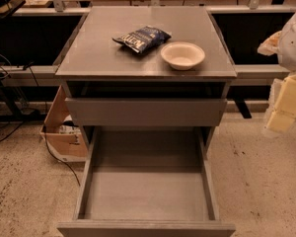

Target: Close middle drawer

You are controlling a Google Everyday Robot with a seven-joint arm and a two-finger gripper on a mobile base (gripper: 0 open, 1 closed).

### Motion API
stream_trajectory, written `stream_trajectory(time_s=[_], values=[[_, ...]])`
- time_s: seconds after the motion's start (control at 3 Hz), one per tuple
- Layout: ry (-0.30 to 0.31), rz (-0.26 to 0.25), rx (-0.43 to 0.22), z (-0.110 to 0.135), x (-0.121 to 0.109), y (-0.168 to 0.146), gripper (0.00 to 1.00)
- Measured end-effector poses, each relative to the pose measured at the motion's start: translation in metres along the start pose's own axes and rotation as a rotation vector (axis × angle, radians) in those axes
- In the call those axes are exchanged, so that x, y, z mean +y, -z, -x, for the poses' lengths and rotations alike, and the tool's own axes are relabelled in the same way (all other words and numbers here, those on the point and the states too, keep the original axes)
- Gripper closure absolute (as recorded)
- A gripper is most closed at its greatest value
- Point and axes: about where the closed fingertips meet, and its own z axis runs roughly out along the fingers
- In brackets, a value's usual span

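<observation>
Speckled floor [29, 196] surrounds your middle drawer [145, 191], pulled far out, needing a push; claw [285, 105] hangs right, its grip open and empty.

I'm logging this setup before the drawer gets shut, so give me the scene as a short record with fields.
middle drawer: wide grey shallow tray drawer, pulled far out
upper drawer: grey taller-fronted drawer, slightly out
grey cabinet top: dark blue chip bag beside white round bowl
end effector: pale, at right edge, apart from both drawers
</observation>
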Motion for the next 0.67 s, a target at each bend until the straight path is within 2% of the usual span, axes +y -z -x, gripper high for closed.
stream_trajectory(time_s=[0.33,0.67], values=[[0.002,-0.007,-0.001,0.000,0.002,-0.002,0.00],[0.011,-0.015,-0.002,-0.002,0.011,-0.017,0.00]])
